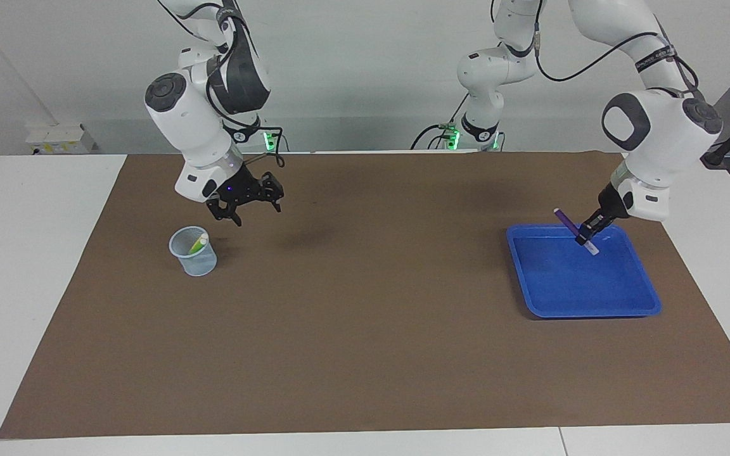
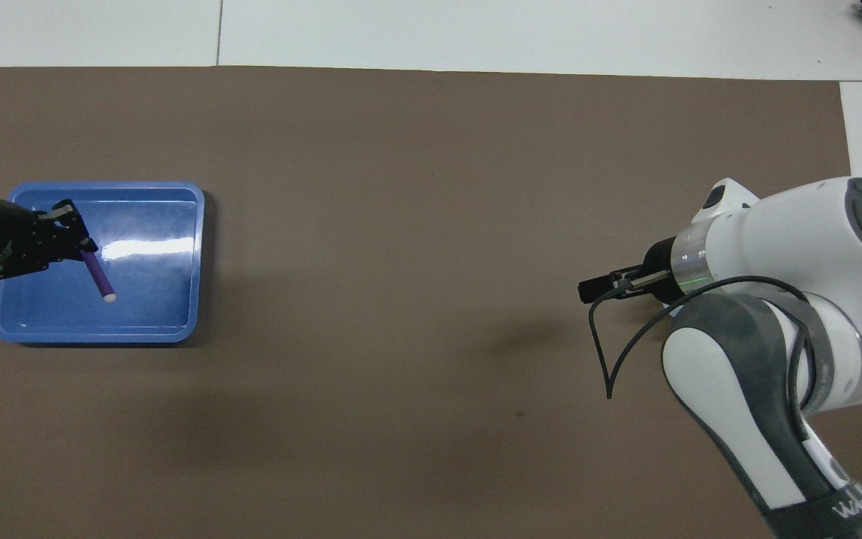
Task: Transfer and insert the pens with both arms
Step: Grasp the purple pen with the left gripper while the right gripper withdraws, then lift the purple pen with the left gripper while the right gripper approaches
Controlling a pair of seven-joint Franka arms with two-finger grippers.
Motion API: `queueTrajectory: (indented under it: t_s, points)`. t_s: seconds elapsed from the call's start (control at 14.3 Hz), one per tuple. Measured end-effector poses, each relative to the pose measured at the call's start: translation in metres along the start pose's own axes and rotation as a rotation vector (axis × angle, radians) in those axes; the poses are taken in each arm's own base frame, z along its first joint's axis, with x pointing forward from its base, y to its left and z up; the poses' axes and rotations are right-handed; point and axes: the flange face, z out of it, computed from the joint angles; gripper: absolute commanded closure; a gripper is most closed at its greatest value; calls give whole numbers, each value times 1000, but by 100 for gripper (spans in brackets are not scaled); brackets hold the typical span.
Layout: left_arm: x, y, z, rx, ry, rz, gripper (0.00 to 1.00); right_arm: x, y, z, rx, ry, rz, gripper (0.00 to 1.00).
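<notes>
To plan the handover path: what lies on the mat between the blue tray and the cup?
Nothing: both views show only bare brown mat between the blue tray and the cup.

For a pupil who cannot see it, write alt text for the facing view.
The left gripper, shut on a purple pen, holds it tilted above a blue tray at the left arm's end of a brown mat. The open right gripper hangs over the mat beside a clear cup with a green pen in it.

Overhead view: cup [image 1: 193, 251] hidden beneath right arm [image 2: 775, 314]. Facing view: pens in cup [image 1: 198, 244] only partly visible, count undeterminable.
</notes>
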Motion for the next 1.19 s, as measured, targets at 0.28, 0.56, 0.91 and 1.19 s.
queueTrajectory:
  t_s: [0.28,0.56,0.91,1.19]
  points:
    - [-42,40,-36,-66,12,-336,100,1,-13,0,120,3,162,0]
    - [-80,73,-54,-119,-23,-598,100,1,-54,2,282,-22,375,0]
    - [-123,109,-57,-131,-80,-825,100,8,-97,-4,469,17,621,0]
    - [-152,129,-59,-129,-122,-971,100,6,-149,-2,548,68,732,0]
